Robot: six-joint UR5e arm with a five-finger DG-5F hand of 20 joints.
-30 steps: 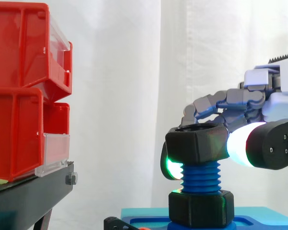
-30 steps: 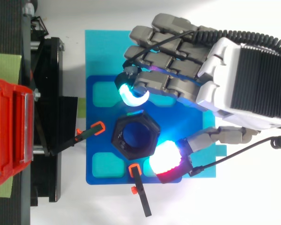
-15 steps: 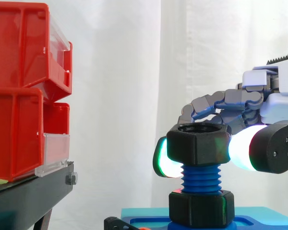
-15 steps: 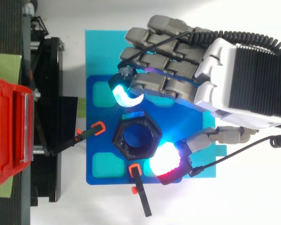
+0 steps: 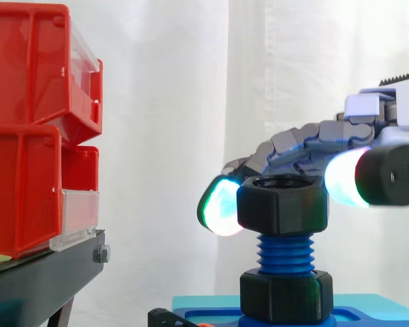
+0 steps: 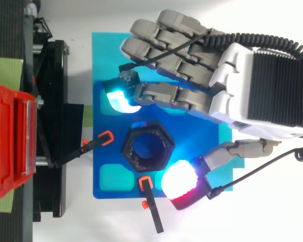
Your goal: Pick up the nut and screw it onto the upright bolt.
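Nearest the side camera, at the right of that view, the hand's (image 5: pixel 307 145) thumb pad (image 5: pixel 342 185) glows white just right of the nut (image 5: pixel 282 202). From above, the thumb pad sits at the nut's lower right, very close; whether it touches I cannot tell. The nut, black and six-sided, sits level on top of the upright blue bolt (image 5: pixel 284 253). Bare threads show below it, down to a black collar (image 5: pixel 285 295) at the foot. The bolt stands on a blue base (image 6: pixel 102 157) in the lower middle of the top view, with orange-tipped clamps (image 6: pixel 153 209) at the base's left and lower edges. Behind the nut the fingers reach leftward, nearly straight. One cyan fingertip (image 6: pixel 119 99) lies clear of the nut, toward the upper left. The hand is spread wide and holds nothing. At the left are red bins (image 5: pixel 27 136) on a black stand (image 5: pixel 41 279). Farthest back hangs the white curtain (image 5: pixel 191 102).
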